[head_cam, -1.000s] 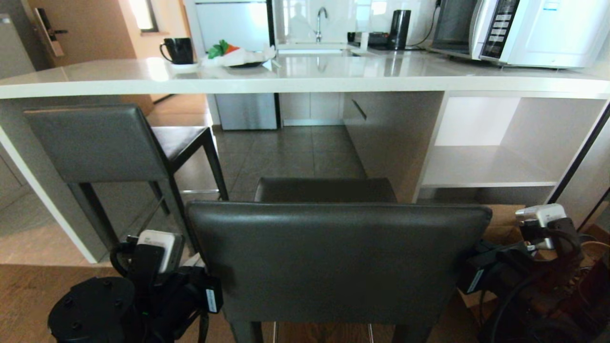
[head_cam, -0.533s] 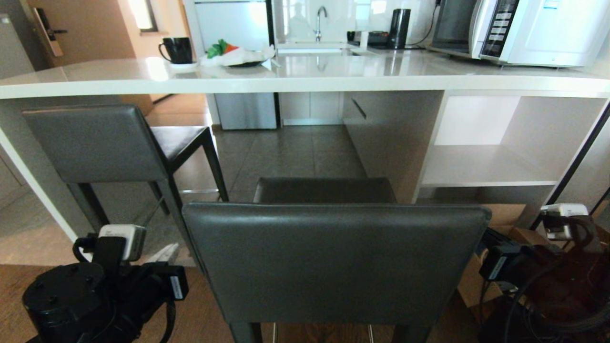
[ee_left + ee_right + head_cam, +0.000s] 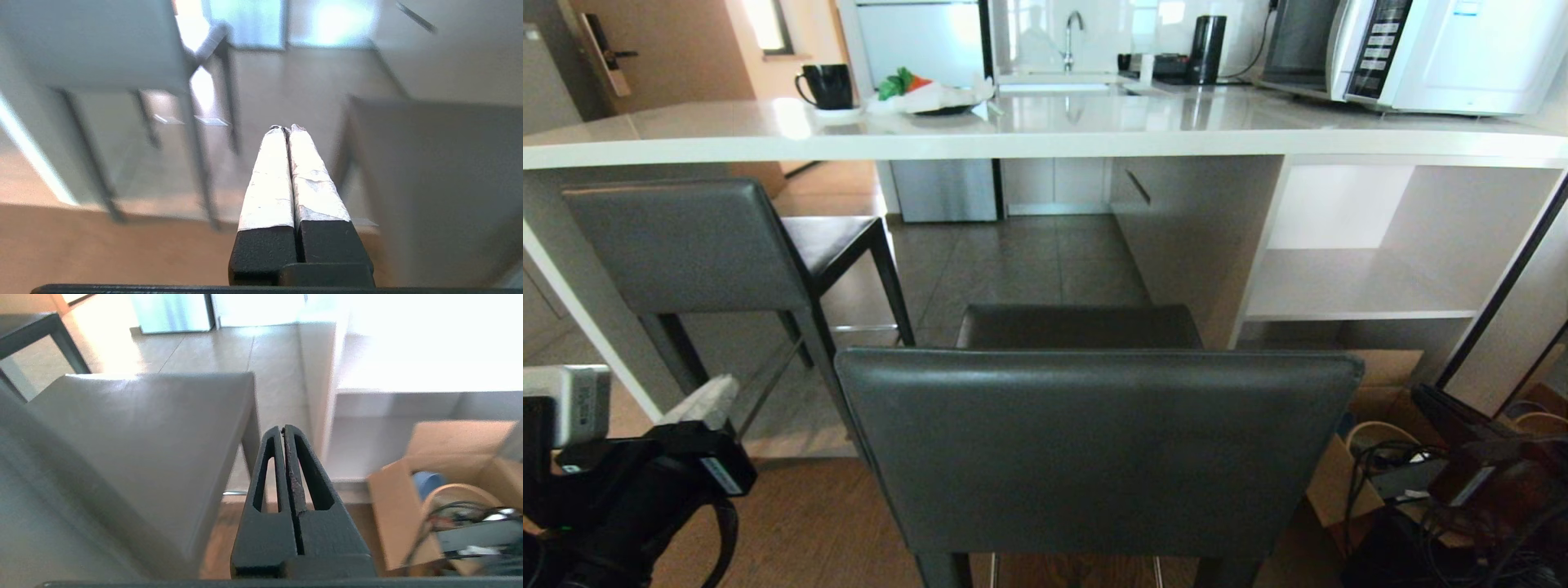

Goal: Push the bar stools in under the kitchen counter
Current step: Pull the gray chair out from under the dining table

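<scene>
1. Jaws on both arms are pinched fully together, holding nothing: left gripper low at the near stool's left, right gripper off its right side.
2. Near stool stands clear of the table, backrest facing the robot.
3. Far stool sits left, seat partly under the table.
4. Cardboard box on the floor, right.

Matt grey leather stool back, glossy stone counter, wood-look floor.

No text is legible anywhere — microwave panel markings (tiny) included.
</scene>
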Tool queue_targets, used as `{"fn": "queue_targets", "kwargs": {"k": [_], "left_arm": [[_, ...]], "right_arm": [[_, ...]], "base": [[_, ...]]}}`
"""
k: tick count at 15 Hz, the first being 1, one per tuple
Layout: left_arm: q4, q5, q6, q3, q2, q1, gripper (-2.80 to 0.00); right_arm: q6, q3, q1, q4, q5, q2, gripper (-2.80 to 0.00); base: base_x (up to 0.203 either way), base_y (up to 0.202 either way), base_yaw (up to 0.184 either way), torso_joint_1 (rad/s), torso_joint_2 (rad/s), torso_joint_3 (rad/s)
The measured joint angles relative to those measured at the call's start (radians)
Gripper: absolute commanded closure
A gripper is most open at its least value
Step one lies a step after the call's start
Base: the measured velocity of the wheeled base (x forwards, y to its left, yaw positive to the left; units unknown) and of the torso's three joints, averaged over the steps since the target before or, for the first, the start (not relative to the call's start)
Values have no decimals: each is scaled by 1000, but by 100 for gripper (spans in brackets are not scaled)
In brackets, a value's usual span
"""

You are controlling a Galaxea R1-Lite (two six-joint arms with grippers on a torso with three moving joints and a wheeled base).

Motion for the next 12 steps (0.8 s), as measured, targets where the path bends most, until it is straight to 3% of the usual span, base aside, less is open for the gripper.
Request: {"fn": "queue_targets", "kwargs": {"k": [2, 5, 8, 12], "left_arm": [[80, -3, 67, 0, -126, 29, 0], [295, -9, 134, -35, -368, 60, 0], [658, -29, 157, -177, -658, 97, 0], [1182, -37, 177, -412, -964, 145, 0]], "right_arm": [[-33, -18, -20, 142, -2, -141, 0], [-113, -62, -121, 333, 1, -334, 0], [-132, -165, -184, 567, 7, -529, 0], [-122, -324, -207, 941, 9, -774, 0]], "base": [[0, 0, 0, 0, 0, 0], [0, 0, 0, 0, 0, 0], [0, 0, 0, 0, 0, 0], [0, 0, 0, 0, 0, 0]]}}
